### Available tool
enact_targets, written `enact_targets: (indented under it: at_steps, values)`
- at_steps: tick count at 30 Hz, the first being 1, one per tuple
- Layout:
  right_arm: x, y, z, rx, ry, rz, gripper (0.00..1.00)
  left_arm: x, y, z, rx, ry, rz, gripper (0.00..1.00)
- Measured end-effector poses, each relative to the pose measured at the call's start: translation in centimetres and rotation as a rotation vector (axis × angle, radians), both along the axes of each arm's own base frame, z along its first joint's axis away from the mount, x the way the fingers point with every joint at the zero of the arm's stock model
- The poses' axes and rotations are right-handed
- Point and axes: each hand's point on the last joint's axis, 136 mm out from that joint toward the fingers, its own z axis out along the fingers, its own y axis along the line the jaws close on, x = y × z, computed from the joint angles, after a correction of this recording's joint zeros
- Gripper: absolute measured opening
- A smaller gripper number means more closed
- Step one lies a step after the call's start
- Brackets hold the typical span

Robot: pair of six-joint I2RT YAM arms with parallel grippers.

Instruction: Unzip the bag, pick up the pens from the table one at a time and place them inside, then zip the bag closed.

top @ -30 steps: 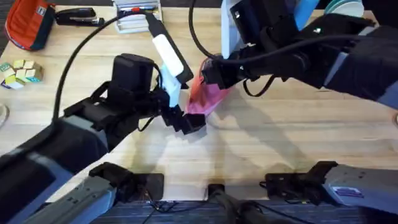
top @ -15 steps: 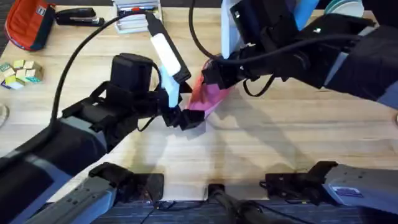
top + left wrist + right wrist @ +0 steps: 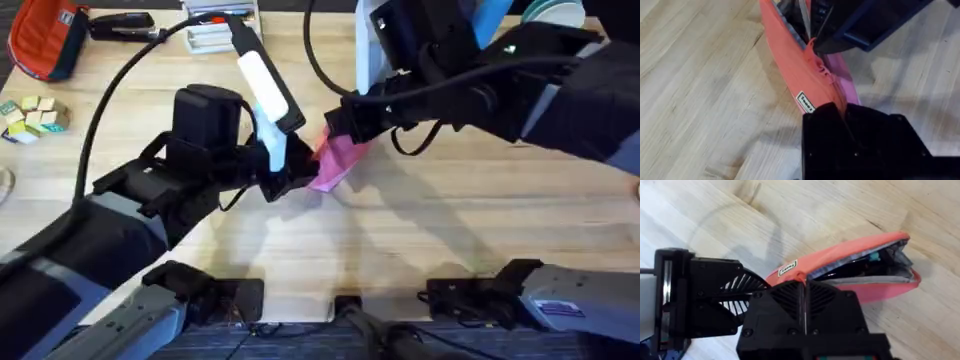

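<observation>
On the pale wooden counter [image 3: 420, 250], near its middle, the left hand [image 3: 295, 183] has stayed almost in place over the last second. The bag [image 3: 338, 160] is held between it and the right hand [image 3: 338, 122]. The left hand is clamped on the bag's near end and the right is closed together on its zipper edge, so zipping closed is judged underway, the mouth still gaping. A small white tag [image 3: 787, 270] is sewn on, its lettering too small to be read.
</observation>
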Motion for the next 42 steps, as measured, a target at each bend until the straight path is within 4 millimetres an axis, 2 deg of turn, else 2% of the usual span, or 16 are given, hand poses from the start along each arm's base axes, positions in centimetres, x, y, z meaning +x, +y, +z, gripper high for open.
enact_targets:
  at_steps: [4,7,14,22,32,39,42]
  values:
    - [0.2,-0.2,0.0,-0.010,-0.010,0.011,0.029,0.0,0.0,0.0,0.001,0.001,0.001,0.044]
    - [0.8,-1.2,-0.1,-0.012,-0.006,-0.013,0.029,0.0,0.0,0.0,0.001,0.001,0.001,0.043]
    - [3.7,-5.4,-0.1,-0.028,-0.020,-0.115,0.029,0.0,0.0,0.0,0.000,0.001,0.001,0.043]
    - [5.8,-9.4,-0.1,-0.065,-0.046,-0.173,0.029,-0.1,0.0,0.0,-0.002,0.006,-0.003,0.043]
    - [8.6,-13.9,-3.4,-0.102,0.004,-0.261,0.029,-0.2,-0.2,0.0,-0.009,0.009,-0.011,0.043]
    - [11.2,-15.8,-3.6,-0.071,-0.043,-0.317,0.030,-0.3,-0.2,0.1,-0.011,0.009,-0.013,0.043]
    - [12.4,-17.9,-3.9,-0.083,-0.065,-0.381,0.030,-0.3,-0.1,0.0,-0.009,0.011,-0.011,0.043]
